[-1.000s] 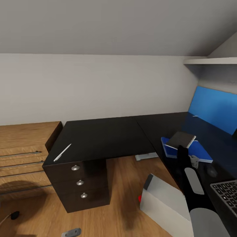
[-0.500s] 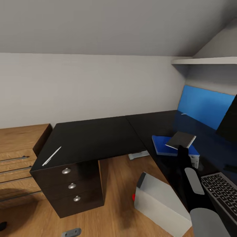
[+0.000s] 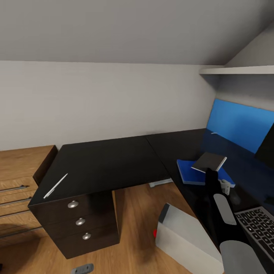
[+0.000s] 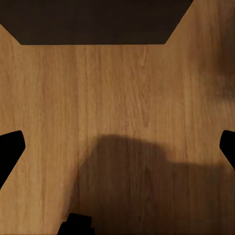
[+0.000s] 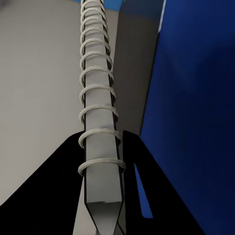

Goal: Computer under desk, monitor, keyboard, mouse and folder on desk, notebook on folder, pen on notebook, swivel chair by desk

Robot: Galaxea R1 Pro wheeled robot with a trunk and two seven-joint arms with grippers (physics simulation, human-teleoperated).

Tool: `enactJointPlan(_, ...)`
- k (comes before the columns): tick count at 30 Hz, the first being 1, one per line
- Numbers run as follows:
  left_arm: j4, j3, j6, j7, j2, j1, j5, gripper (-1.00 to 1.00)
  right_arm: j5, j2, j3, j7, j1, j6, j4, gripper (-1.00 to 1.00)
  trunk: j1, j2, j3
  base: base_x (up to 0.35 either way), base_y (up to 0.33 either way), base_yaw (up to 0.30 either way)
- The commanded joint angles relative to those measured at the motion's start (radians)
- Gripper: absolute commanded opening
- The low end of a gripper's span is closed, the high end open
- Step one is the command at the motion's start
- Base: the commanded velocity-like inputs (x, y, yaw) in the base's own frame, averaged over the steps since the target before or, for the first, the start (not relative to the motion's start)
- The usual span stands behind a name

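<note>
My right gripper [image 3: 212, 172] is shut on a grey spiral-bound notebook [image 3: 209, 161], which hangs tilted just over the blue folder [image 3: 187, 171] on the dark desk [image 3: 110, 160]. In the right wrist view the notebook's wire spine [image 5: 98, 112] runs up from between my fingers [image 5: 58, 186], with the folder [image 5: 196, 98] beside it. A white pen [image 3: 55, 185] lies on the desk's left wing. The keyboard [image 3: 258, 225] sits at the lower right and the monitor's dark edge [image 3: 267, 148] at the right. The white computer tower [image 3: 184, 233] lies on the floor. My left gripper [image 4: 117, 147] is open above the wooden floor.
Three drawers [image 3: 80, 221] sit under the desk's left end, beside a wooden dresser [image 3: 15, 167]. A blue panel [image 3: 243, 125] and a white shelf [image 3: 236, 70] line the right wall. A small grey part of my left arm shows at the bottom edge.
The whole view has swung to the right, so the desk and pen sit further left in the picture. The notebook stays in my right gripper over the folder.
</note>
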Motion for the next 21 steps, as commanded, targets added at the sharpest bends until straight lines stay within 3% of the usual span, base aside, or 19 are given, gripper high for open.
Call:
enactJointPlan(1, -0.002, 0.001, 0.005, 0.004, -0.001, 0.000, 0.010, 1.00, -0.010, -0.001, 0.002, -0.004, 0.000, -0.004, -0.001, -1.00, 0.000, 0.000, -0.001, 0.020, 0.000, 0.000)
enactJointPlan(21, -0.001, 0.001, 0.005, 0.004, -0.001, 0.000, 0.009, 1.00, -0.010, -0.001, 0.000, -0.012, 0.000, -0.004, -0.001, -1.00, 0.000, 0.000, -0.001, 0.003, 0.000, 0.000)
